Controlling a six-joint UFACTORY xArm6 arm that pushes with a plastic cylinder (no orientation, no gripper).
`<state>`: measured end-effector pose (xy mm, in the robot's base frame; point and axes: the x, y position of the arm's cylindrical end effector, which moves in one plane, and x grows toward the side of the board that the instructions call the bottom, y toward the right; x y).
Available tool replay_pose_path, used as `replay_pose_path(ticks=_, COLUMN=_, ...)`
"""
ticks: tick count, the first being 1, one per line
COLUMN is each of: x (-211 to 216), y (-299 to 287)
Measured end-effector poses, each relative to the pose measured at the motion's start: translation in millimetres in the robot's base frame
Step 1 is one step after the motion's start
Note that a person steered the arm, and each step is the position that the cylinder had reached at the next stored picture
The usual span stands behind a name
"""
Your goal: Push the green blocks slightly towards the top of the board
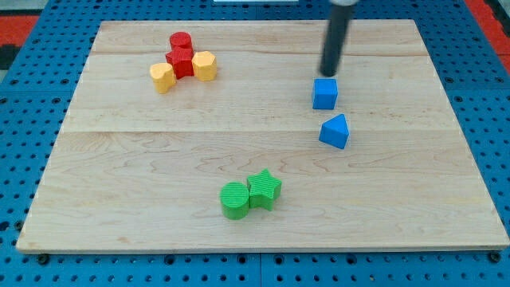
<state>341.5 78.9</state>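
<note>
- Nearest the view's bottom sit the two green blocks, a green cylinder (234, 199) and a green star (264, 189), touching each other, the star at about 2 o'clock from the cylinder.
- Both rest on the wooden counter (119, 183), low on the board and a little left of its middle, well apart from every other block.
- At about 1 o'clock from the green pair lies a blue wedge-shaped block (335, 131).
- Just beyond it, at about 11 o'clock from the wedge and near it but not touching, stands a blue cube (324, 93).
- My tip (329, 73) stands just at 12 o'clock from the blue cube, very close to its far edge; whether it touches I cannot tell. It is well apart from the green blocks, at about 1 o'clock from them.
- There are no jaws on this arm, only the dark rod, and it holds nothing.
- Far off at about 11 o'clock from the green pair a cluster sits near the board's top left: a red cylinder (181, 41), a red block (181, 62) touching it below, a yellow block (162, 77) at the red block's 8 o'clock and a second yellow block (205, 65) at its 3 o'clock, both pressed against it.
</note>
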Motion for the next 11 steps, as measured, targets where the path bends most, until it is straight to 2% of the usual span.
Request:
replay_pose_path(ticks=1, x=37.2, y=12.8)
replay_pose_path(ticks=2, x=37.8, y=-27.2)
replay_pose_path(ticks=3, x=115.1, y=-82.1)
replay_pose_path(ticks=4, x=142.3, y=3.4)
replay_pose_path(ticks=5, x=90.5, y=54.0)
replay_pose_path(ticks=7, x=223.6, y=44.3)
replay_pose_path(ticks=8, x=276.9, y=-38.3)
replay_pose_path(ticks=9, x=275.4, y=-122.1)
replay_pose_path(ticks=10, x=259.3, y=-167.6)
replay_pose_path(ticks=11, x=250.2, y=-152.2)
